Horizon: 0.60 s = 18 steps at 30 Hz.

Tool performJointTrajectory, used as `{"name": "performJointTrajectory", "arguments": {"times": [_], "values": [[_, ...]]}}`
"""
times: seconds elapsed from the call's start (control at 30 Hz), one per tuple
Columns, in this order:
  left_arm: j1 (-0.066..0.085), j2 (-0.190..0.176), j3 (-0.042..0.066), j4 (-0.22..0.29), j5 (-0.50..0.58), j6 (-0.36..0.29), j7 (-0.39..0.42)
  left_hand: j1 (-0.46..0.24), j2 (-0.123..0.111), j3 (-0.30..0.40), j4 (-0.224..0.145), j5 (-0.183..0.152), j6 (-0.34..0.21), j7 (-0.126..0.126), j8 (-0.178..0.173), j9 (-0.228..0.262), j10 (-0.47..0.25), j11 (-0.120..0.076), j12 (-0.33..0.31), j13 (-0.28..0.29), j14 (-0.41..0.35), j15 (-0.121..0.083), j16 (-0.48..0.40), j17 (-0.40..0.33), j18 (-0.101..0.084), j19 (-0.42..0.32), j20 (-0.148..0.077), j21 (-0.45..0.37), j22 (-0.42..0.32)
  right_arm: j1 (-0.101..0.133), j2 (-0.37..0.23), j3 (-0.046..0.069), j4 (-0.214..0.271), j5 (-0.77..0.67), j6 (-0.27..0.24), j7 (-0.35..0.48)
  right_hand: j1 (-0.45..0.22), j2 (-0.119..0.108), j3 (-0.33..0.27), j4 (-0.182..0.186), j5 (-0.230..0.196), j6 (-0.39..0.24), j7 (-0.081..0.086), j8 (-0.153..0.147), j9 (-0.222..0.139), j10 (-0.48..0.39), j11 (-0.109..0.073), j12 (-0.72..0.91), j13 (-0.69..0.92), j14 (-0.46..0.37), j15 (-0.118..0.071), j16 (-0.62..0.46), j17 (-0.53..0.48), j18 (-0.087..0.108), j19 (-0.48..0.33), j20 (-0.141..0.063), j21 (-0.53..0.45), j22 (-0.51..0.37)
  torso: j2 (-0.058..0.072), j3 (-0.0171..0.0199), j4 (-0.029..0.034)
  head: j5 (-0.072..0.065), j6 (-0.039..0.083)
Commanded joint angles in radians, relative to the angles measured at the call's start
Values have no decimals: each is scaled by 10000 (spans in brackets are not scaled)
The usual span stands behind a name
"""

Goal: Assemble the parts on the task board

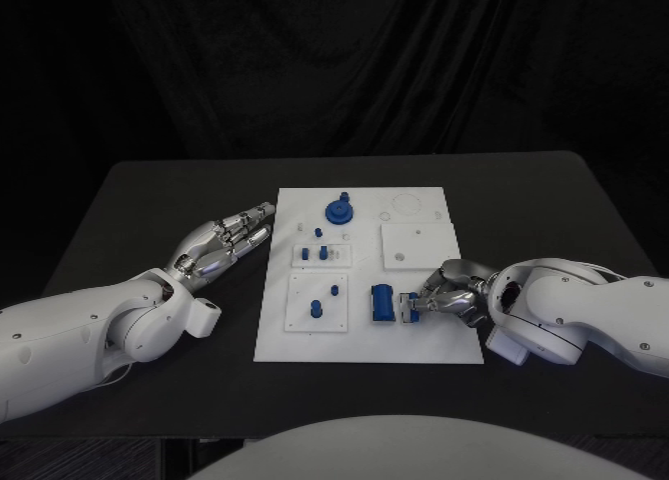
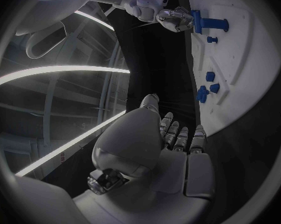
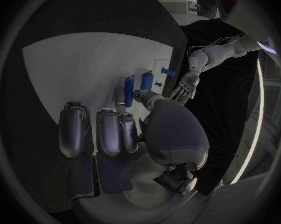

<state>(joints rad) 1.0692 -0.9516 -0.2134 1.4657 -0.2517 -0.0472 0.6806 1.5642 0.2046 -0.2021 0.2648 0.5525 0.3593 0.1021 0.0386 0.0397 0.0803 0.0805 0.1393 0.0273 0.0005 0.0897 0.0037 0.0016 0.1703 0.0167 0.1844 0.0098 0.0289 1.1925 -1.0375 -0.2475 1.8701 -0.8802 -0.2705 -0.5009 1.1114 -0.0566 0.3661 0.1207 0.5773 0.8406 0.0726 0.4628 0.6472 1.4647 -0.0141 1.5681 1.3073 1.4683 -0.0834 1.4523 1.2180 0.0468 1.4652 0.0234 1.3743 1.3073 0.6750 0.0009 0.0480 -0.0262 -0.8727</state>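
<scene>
The white task board lies in the middle of the table. A blue cylinder lies near its front right. My right hand is held above the board's right part with fingers curled, pinching a small blue part right beside that cylinder. My left hand is held above the table left of the board, fingers straight and apart, holding nothing. A round blue part stands at the board's far end. Small blue pegs stand in the left plates. The left wrist view has the right hand at a blue part.
A raised square white plate sits on the board's right half, just beyond my right hand. Two more small plates hold pegs on the left half. Black table surrounds the board, with dark curtain behind.
</scene>
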Motion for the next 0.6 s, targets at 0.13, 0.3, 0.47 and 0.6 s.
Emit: {"name": "performJointTrajectory", "arguments": {"times": [0.13, 0.3, 0.47, 0.6], "values": [[-33, 28, 6, -10, -14, 152, 728, 112, 17, 55, -21, 40, -5, 38, 36, 9, 0, 48, 18, 9, -5, 59, -37, -16, -11, -6, 94, 29, 15, -5, 57, -6, -62, -70, 215, -16, -461, -21, -364, 246, -793, -31, -36, 10, -72, 1061, 60, 27, 2635, 436, 79, -58, -30, 39, 347, 90, -75, 1956, -1, -7, 3, -14, 1], [-47, 35, 6, -34, -14, 135, 742, 117, 15, 61, -30, 39, -48, 32, 26, 3, -9, 59, 7, 7, -5, 70, -37, -16, -12, -4, 109, 30, 17, -5, 104, -6, -86, -71, 240, 43, -725, -13, -718, 500, -1847, -34, -20, -3, -137, 1061, 78, 27, 2635, 448, 95, -39, 16, 41, 344, 109, -87, 1954, 1, -3, 2, -10, 1], [-62, 47, 6, -62, -14, 140, 728, 120, 10, 64, -38, 40, -89, 11, 16, -3, -20, 65, -6, 4, -5, 69, -37, -16, -10, -3, 115, 31, 17, -5, 136, -6, -99, -71, 213, 81, -901, -25, -978, 670, -2235, 18, -27, 51, -138, 1061, 75, 27, 2635, 454, 94, -26, 42, 40, 348, 111, -80, 1957, -3, -4, 2, -13, 1], [-78, 48, 6, -76, -14, 147, 707, 121, 9, 66, -42, 39, -115, -1, 10, -7, -30, 62, -18, 2, -5, 73, -37, -16, -9, -3, 120, 30, 16, -5, 134, -6, -99, -71, 258, 65, -875, -44, -1064, 655, -2309, 34, -42, 96, -119, 1061, 63, 27, 2635, 452, 87, -28, 32, 40, 350, 108, -76, 1959, -1, -3, 7, -2, 1]]}}
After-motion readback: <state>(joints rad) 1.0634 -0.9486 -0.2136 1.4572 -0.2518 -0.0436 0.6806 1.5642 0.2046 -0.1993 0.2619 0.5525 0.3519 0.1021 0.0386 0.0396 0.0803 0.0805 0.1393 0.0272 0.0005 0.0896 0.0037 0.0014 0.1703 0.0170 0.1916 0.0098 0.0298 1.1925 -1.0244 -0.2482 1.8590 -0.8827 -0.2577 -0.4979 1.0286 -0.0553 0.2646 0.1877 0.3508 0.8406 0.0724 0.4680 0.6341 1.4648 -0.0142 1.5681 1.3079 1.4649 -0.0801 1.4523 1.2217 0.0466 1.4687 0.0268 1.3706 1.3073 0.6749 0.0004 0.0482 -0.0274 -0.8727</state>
